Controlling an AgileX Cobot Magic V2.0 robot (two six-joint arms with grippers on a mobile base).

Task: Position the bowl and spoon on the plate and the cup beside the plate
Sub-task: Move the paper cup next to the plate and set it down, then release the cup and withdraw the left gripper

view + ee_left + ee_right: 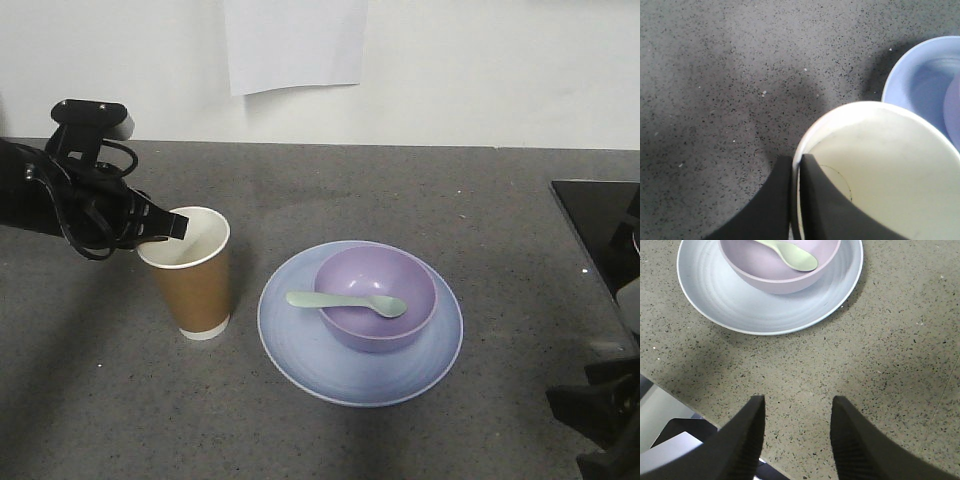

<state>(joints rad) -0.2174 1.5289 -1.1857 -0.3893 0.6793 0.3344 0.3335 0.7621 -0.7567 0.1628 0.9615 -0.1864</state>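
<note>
One cup, plate, bowl, spoon.

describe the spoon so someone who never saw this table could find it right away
Find the pale blue plate in the middle of the grey counter; a purple bowl sits on it. The spoon rests in that bowl, handle over the rim toward the cup. It is the only mint-green item.

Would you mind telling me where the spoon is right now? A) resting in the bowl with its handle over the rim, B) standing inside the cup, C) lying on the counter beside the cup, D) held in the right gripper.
A: the spoon rests in the bowl, its handle sticking out past the rim over the plate.
</note>
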